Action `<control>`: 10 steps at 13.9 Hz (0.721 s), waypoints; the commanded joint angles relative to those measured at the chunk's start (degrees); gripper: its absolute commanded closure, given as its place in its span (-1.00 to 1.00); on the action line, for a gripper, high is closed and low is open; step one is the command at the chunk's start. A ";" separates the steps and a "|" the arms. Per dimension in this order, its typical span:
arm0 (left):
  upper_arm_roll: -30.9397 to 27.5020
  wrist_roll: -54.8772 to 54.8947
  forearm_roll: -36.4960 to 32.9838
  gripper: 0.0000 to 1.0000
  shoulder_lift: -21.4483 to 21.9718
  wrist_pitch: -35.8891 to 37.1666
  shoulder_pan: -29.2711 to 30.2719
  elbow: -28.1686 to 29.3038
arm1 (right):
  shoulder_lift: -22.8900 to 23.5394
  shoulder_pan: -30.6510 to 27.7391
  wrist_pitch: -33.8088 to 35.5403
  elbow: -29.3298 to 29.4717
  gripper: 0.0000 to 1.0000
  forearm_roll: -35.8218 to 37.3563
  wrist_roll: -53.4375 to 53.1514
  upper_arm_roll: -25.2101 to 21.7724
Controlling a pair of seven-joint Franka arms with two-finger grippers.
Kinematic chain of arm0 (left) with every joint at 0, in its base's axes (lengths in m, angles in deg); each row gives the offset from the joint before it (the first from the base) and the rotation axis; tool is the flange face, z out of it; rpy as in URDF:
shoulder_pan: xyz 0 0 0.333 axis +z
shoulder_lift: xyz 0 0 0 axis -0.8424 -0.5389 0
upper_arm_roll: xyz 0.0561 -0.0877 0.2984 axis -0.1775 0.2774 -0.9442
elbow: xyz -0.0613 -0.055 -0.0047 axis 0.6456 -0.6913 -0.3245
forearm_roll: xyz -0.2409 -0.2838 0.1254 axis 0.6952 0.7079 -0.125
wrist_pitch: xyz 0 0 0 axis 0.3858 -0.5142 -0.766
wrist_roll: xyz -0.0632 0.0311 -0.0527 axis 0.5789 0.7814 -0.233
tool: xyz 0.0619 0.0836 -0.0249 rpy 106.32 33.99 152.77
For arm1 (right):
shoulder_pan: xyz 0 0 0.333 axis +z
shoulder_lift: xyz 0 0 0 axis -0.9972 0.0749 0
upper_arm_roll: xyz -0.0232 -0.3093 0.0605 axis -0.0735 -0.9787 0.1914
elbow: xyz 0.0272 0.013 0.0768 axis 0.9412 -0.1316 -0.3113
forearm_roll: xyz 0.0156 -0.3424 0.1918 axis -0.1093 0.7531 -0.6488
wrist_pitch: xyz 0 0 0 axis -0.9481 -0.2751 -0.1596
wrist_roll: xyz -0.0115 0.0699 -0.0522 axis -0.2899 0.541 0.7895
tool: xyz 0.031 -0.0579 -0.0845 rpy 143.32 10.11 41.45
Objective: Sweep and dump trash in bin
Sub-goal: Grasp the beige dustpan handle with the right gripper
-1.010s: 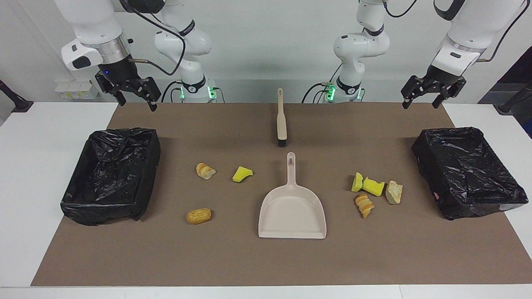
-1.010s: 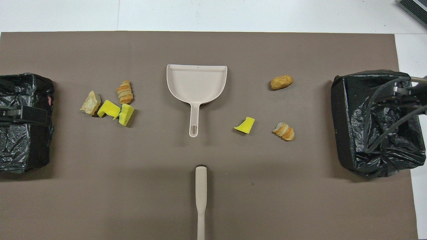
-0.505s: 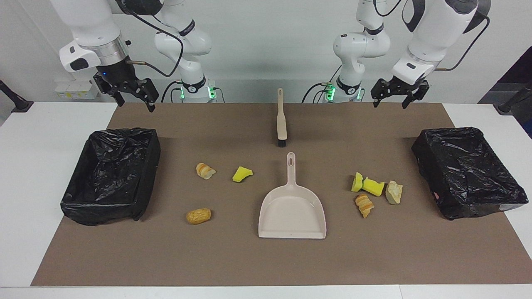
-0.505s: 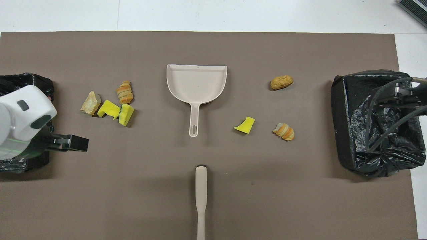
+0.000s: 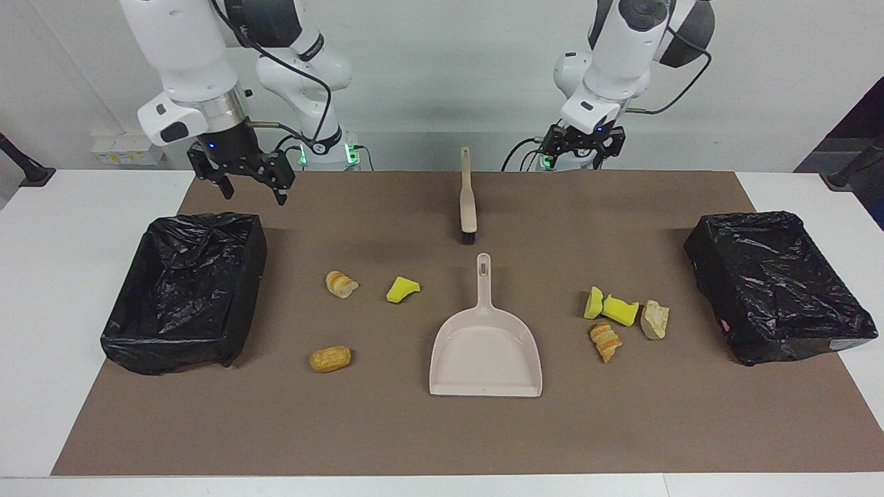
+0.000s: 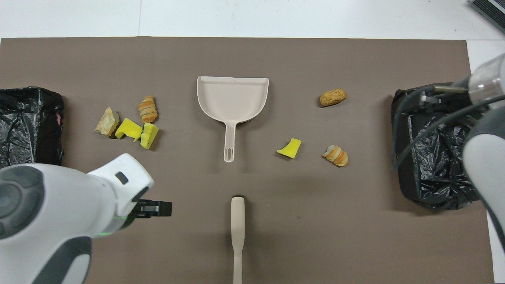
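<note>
Now both arms nearer the brush (image 5: 468,200) than before, left end effector (image 5: 582,148) and right end effector (image 5: 247,181) agape, empty.

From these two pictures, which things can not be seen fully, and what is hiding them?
- Right gripper: overhead view, partly covered by the arm's shell and cables.
- Bin at the right arm's end: overhead view, partly covered by that arm and cables.
- Bin at the left arm's end: overhead view, cut by the edge and partly covered by the left arm.
- Brush: overhead view, handle end cut by the bottom edge.
</note>
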 commanded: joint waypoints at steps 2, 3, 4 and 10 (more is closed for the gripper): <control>-1.10 -7.77 0.54 -1.00 3.16 -7.57 -8.87 8.13 | 10.27 5.38 -1.30 9.77 -1.00 0.38 -5.01 -0.17; -1.10 -10.23 0.54 -1.00 3.16 -9.59 -11.94 10.68 | 12.12 7.39 -1.66 11.26 -1.00 0.38 -7.29 -0.17; -1.10 -12.43 0.54 -1.00 3.25 -12.14 -14.67 12.96 | 13.97 9.68 -2.18 12.41 -1.00 0.38 -10.18 -0.34; -1.10 -25.18 0.54 -1.00 1.67 -26.65 -27.77 24.57 | 24.60 20.14 -10.18 15.84 -1.00 1.87 -21.89 -0.61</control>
